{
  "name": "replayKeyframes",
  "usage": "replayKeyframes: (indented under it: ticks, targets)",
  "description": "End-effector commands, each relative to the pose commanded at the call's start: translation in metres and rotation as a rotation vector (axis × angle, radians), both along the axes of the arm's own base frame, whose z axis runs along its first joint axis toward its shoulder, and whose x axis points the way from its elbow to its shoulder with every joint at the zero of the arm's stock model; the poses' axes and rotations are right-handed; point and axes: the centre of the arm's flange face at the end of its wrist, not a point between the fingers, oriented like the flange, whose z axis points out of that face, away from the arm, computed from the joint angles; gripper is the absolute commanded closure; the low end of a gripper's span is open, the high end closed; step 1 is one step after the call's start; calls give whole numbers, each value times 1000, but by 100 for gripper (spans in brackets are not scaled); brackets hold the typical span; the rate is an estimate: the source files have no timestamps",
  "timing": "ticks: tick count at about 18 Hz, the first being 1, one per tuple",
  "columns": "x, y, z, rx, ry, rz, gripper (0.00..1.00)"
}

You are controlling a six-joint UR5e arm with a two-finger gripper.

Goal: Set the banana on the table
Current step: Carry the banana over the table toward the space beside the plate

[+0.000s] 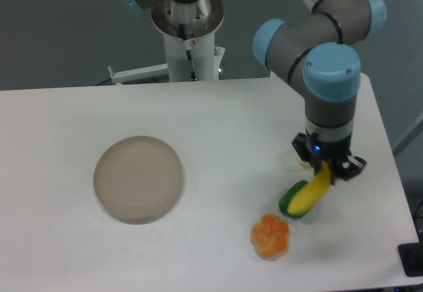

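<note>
The yellow banana (312,191) hangs tilted from my gripper (326,168), which is shut on its upper end at the right side of the white table (231,120). The banana's lower end reaches down over the green pepper (289,199); I cannot tell whether it touches the pepper or the tabletop. The gripper's fingers are plainly visible below the wrist.
A round orange segmented fruit (270,236) lies just in front of and left of the pepper. A round beige plate (138,178) sits at the left middle. The robot base (189,34) stands at the table's far edge. The table's right edge is close to the gripper.
</note>
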Motion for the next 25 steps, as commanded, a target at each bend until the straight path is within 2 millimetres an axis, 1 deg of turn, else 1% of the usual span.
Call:
replayKeyframes:
  ticks: [1,2,3,4,5,6,9,12,14,19,20,22,24,25]
  targets:
    - [8,-7,-5,1,-24,0,78]
    - [20,-18,-16,-13,-50,1,78]
    - [35,-29,-39,-39,-87,11,78]
    - [40,-36,-49,-48,-105,17,78]
    - [43,-38,-60,-56,-127,37,78]
    - [47,-38,-63,-57,-138,71,78]
    - [50,-32,-73,-44,-138,217,78]
    - [66,-18,-94,-7,-118,303,77]
    - [68,-16,-106,6,-113,339,77]
    - [75,-19,-129,-25,-135,362,77]
    - [80,-15,-131,-25,-133,352,77]
    - [82,-8,-142,-14,-121,338,77]
    - [92,0,-153,-8,-109,315,77]
    - [93,2,-156,-9,-107,315,77]
